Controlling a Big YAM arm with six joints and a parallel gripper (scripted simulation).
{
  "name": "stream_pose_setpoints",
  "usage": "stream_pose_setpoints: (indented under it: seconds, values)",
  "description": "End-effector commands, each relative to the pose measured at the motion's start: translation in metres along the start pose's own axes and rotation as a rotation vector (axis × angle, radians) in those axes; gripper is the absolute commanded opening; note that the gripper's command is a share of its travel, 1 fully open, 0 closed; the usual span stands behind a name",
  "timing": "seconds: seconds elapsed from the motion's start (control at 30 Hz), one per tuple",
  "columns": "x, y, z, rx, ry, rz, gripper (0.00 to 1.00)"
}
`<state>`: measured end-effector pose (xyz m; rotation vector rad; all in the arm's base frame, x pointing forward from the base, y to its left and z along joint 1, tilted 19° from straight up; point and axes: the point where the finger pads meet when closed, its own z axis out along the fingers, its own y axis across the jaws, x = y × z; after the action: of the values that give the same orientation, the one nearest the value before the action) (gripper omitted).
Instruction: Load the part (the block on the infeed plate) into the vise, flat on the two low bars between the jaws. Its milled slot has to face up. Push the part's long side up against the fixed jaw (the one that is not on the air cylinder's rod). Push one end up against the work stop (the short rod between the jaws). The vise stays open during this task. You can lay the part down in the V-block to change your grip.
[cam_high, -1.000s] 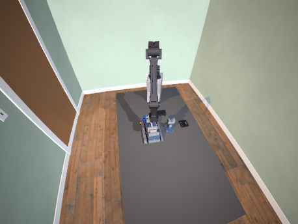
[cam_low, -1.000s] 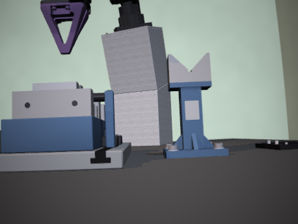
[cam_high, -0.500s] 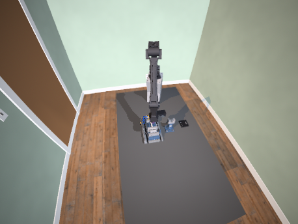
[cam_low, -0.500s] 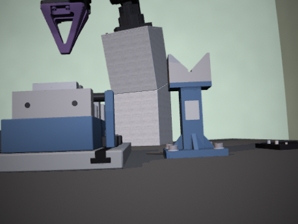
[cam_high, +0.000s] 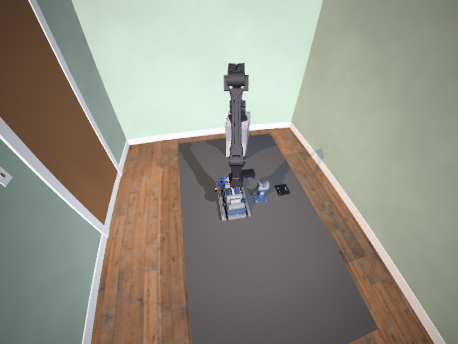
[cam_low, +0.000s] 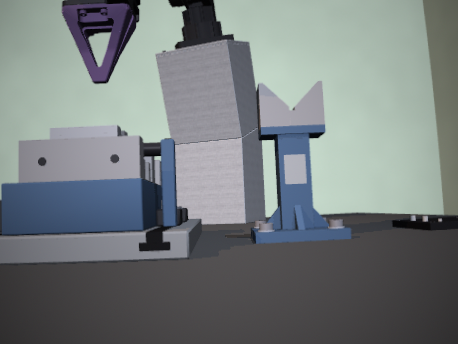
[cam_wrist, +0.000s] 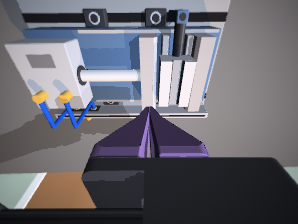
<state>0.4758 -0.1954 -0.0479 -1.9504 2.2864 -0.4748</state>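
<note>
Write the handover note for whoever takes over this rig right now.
Gripper: shut, nothing held, above the vise.
Part: between the open jaws, slot up. V-block and infeed plate: no part on either.
Done: part loaded, one end at the work stop, long side beside the fixed jaw.
Left: probably just checking both contacts and flat seating; I cannot confirm them from here.

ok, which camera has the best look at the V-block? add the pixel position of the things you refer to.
Exterior: the V-block (cam_high: 263, 185) (cam_low: 291, 118) stands in full side-on, with its notch, blue post and bolted foot unobstructed. Top shows it only as a small shape beside the vise (cam_high: 237, 211) (cam_low: 75, 206) (cam_wrist: 112, 45), notch too small to judge. Wrist doesn't show it.
</note>
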Motion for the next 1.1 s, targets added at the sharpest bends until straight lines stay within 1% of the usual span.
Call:
stream_pose_setpoints:
  seconds: [0.0, 0.07, 0.3, 0.33, 0.37, 0.43, 0.5, 0.63, 0.8, 0.87, 0.9, 0.93, 0.97, 1.03, 1.07]
  values:
    - [0.002, -0.01, -0.002, 0.026, 0.004, -0.008, 0.0]
    - [0.001, -0.006, 0.005, 0.013, 0.001, -0.009, 0.0]
    - [0.004, -0.013, 0.007, 0.025, 0.004, -0.008, 0.0]
    - [0.008, -0.023, -0.009, 0.059, 0.012, -0.004, 0.0]
    - [0.008, -0.022, -0.005, 0.056, 0.012, -0.004, 0.0]
    - [0.005, -0.012, 0.012, 0.023, 0.004, -0.005, 0.0]
    - [0.005, -0.006, 0.016, 0.014, 0.003, -0.005, 0.0]
    - [0.008, -0.012, 0.02, 0.025, 0.006, -0.001, 0.0]
    - [0.007, -0.01, 0.029, 0.021, 0.005, -0.003, 0.0]
    - [0.007, -0.01, 0.029, 0.021, 0.005, -0.003, 0.0]
    - [0.01, -0.023, 0.013, 0.059, 0.013, 0.0, 0.0]
    - [0.01, -0.021, 0.02, 0.051, 0.012, -0.001, 0.0]
    - [0.007, -0.012, 0.033, 0.024, 0.005, -0.001, 0.0]
    - [0.008, -0.01, 0.037, 0.02, 0.005, -0.001, 0.0]
    - [0.007, -0.005, 0.04, 0.012, 0.003, -0.002, 0.0]
